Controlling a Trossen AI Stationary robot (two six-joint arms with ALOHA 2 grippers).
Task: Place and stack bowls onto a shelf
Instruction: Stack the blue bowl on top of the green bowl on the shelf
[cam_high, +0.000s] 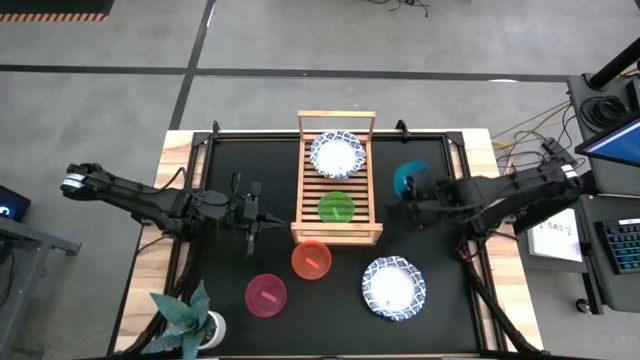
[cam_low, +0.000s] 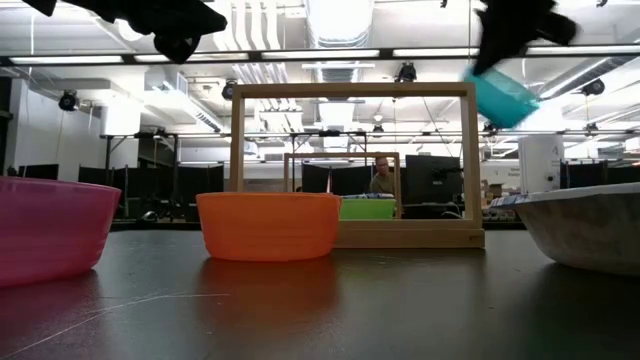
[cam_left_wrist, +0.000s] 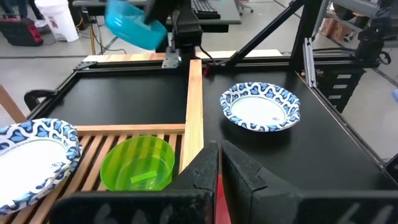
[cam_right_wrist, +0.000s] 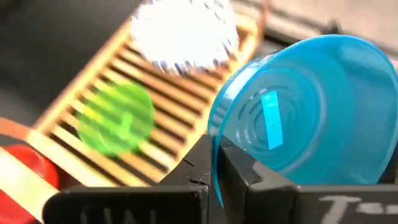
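Note:
The wooden slatted shelf (cam_high: 338, 182) stands mid-table and carries a white blue-rimmed bowl (cam_high: 337, 155) and a green bowl (cam_high: 336, 208). The orange-red bowl (cam_high: 311, 260) sits on the mat at the shelf's near end. Nearer still are the magenta bowl (cam_high: 266, 295) and another white blue-rimmed bowl (cam_high: 393, 288). My right gripper (cam_right_wrist: 214, 165) is shut on the teal bowl (cam_high: 408, 180) in the air just right of the shelf. My left gripper (cam_left_wrist: 217, 169) hovers shut left of the shelf (cam_left_wrist: 194, 106). My right gripper pinches the teal bowl's rim (cam_right_wrist: 217, 134), one finger inside the bowl and one outside. It comes level from the table's right side. The bowl (cam_low: 500, 95) is lifted clear of the table and tipped on its side, its opening turned toward the wrist camera.
A potted plant (cam_high: 185, 315) stands at the table's near left corner. Bare black mat (cam_high: 250, 160) lies left of the shelf and between the shelf and the right arm. A monitor and cables sit beyond the table's right edge.

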